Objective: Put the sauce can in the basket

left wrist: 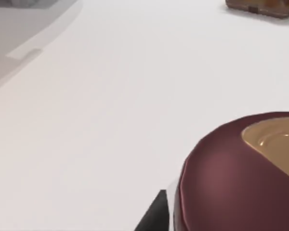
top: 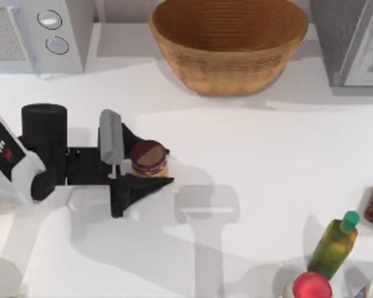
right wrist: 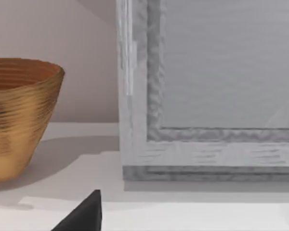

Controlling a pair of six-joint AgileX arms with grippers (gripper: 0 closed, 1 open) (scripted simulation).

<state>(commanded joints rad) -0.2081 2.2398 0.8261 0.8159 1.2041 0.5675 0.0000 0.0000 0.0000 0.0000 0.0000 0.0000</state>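
Left gripper [top: 142, 162] fingers straddle upright sauce can [top: 148, 158], apparently gripping; basket [top: 229, 45] lies beyond, up-right of can.

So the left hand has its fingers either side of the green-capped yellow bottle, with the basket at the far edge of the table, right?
Not the bottle. In the top view the left hand has its fingers either side of the sauce can; the green-capped yellow bottle stands apart at the table's right. The basket is at the far edge, as you said.
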